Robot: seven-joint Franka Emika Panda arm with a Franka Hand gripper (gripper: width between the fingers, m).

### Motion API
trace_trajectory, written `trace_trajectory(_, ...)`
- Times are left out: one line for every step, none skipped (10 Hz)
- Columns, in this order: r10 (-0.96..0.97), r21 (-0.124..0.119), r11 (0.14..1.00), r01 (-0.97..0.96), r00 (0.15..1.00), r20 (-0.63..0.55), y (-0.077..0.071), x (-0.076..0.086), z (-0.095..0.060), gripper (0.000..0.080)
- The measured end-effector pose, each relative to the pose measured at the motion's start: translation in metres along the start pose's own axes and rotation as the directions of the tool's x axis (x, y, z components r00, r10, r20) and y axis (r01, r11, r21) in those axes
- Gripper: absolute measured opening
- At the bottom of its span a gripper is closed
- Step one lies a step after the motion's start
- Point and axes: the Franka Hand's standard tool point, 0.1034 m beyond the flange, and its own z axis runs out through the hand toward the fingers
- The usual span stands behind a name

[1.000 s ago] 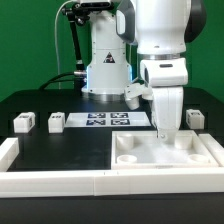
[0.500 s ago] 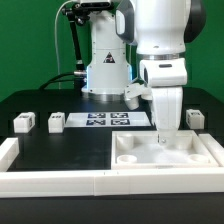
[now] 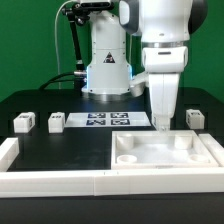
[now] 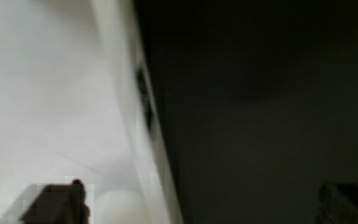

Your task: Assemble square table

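We see the end effector (image 3: 163,124) hanging just over the back rim of the tabletop (image 3: 165,160), its fingers (image 4: 59,203) spread wide with nothing between them. The tabletop, a white square slab with a raised rim and round recesses, lies in the front right corner of the surface (image 3: 70,150), against the white rails (image 3: 50,182). One leg (image 3: 195,117) stands behind it near the right edge. Two more legs (image 3: 22,122) stand near the left edge, with bare black surface between.

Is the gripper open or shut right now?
Open: the wrist view shows the gripper with its fingertips standing far apart.
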Motion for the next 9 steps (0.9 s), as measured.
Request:
trace_trajectory(0.094,-0.002,0.996,-0.094,0.996,0.007,-0.012,0.01,-0.009,0.0649)
trace_trajectory(0.146,-0.003,0.989,-0.146,0.989,0.011,-0.019,0.018,-0.014,0.0649)
trace_trajectory(0.19,-0.005,0.982,-0.19,0.982,0.01,-0.022,0.023,-0.015,0.0649)
trace_trajectory(0.193,-0.003,0.981,-0.193,0.981,0.01,-0.021,0.022,-0.014,0.0649)
trace_trajectory(0.225,-0.003,0.974,-0.225,0.974,0.01,-0.021,0.021,-0.014,0.0649)
trace_trajectory(0.312,-0.002,0.95,-0.312,0.95,0.009,-0.022,0.022,-0.014,0.0649)
trace_trajectory(0.367,-0.002,0.93,-0.367,0.93,0.009,-0.022,0.022,-0.014,0.0649)
trace_trajectory(0.418,-0.003,0.909,-0.418,0.909,0.009,-0.023,0.022,-0.013,0.0649)
trace_trajectory(0.578,-0.006,0.816,-0.578,0.816,-0.005,-0.03,0.026,-0.012,0.0649)
